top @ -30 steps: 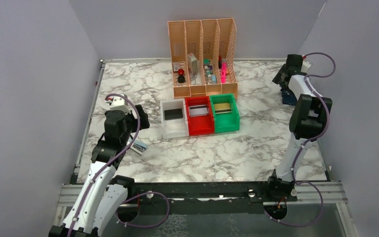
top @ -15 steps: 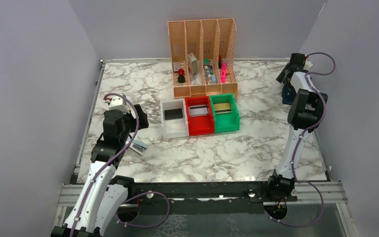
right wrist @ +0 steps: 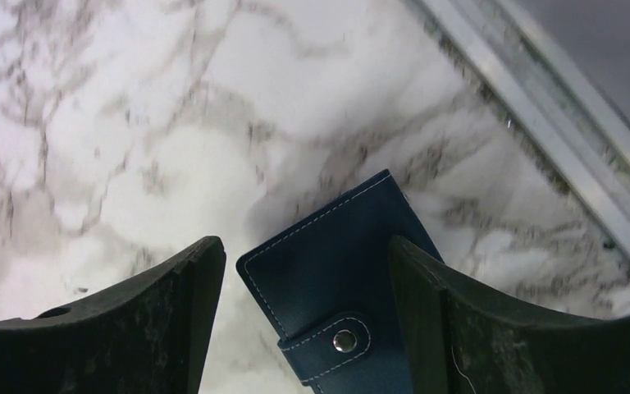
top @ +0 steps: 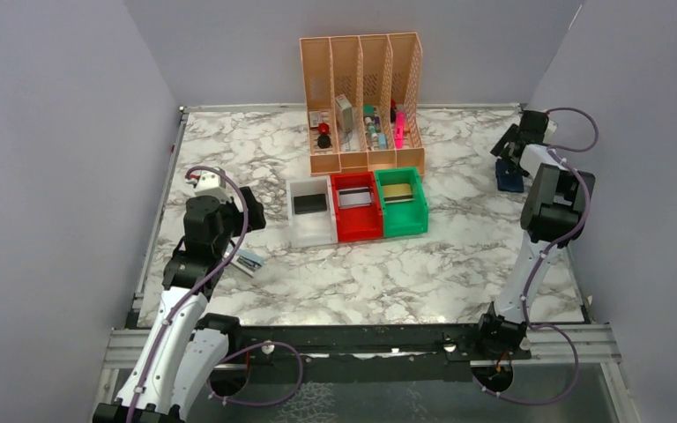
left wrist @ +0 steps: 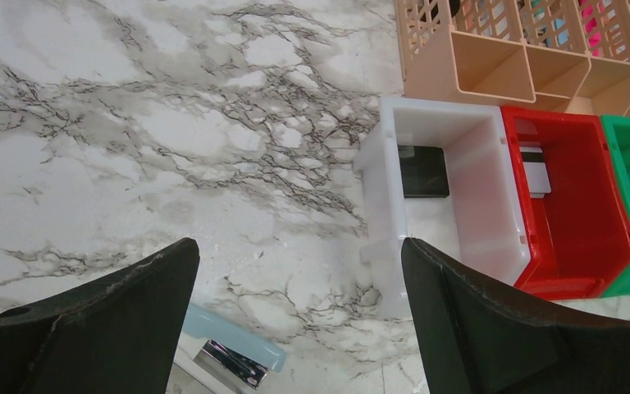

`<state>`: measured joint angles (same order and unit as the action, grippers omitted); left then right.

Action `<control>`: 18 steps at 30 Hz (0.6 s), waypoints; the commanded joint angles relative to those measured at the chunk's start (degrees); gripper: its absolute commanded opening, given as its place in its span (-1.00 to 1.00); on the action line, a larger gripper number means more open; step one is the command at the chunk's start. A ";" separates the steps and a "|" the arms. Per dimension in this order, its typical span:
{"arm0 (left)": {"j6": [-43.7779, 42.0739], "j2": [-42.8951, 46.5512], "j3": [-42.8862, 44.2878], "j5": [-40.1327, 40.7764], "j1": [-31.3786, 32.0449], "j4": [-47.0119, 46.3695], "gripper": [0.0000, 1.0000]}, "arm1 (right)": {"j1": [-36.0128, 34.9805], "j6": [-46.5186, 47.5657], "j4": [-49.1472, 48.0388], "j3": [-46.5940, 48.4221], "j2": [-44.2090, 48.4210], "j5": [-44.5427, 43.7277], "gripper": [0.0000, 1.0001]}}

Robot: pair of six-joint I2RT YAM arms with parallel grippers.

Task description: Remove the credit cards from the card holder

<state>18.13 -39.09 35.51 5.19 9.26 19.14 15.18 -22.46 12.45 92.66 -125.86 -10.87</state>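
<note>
Card holder [right wrist: 336, 295] lies flat on marble surface [top: 361, 273] at far right, near the metal edge rail, closed, snap strap done up. In the top view it's the dark blue patch [top: 510, 181] just under the right arm's tip. Right jaws spread wide, one finger on each side of the holder's near end and above it. Nothing gripped; can't tell if they touch it.

Left jaws also wide apart and empty, hanging over the left part of the surface, facing the bins. Light blue item with a metal part [left wrist: 234, 349] sits on the surface just below them.

Credit cards, one per bin, mid surface: black card [left wrist: 423, 171] in white bin [top: 308, 231], silver-grey card [left wrist: 534, 168] in red bin [top: 359, 231], gold card [top: 397, 193] in green bin [top: 405, 225]. The three bins stand side by side touching, just in front of orange slotted rack [top: 361, 70], well apart from the holder.
</note>
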 commanded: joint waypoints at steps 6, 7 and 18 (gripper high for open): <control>0.61 0.59 -0.70 -1.45 -0.92 -1.90 0.93 | -1.30 -1.83 6.01 -23.05 12.39 10.44 0.48; 0.59 0.69 -0.77 -1.27 -1.11 -1.86 0.93 | -1.56 -2.09 4.63 -26.60 15.60 11.17 0.48; 0.77 0.33 -0.70 -2.36 -2.46 -1.92 0.92 | -2.17 3.56 6.87 -29.37 35.61 5.58 0.58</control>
<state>18.41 -39.07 34.89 4.49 7.53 18.87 12.88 -21.50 16.69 60.03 -91.15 -1.50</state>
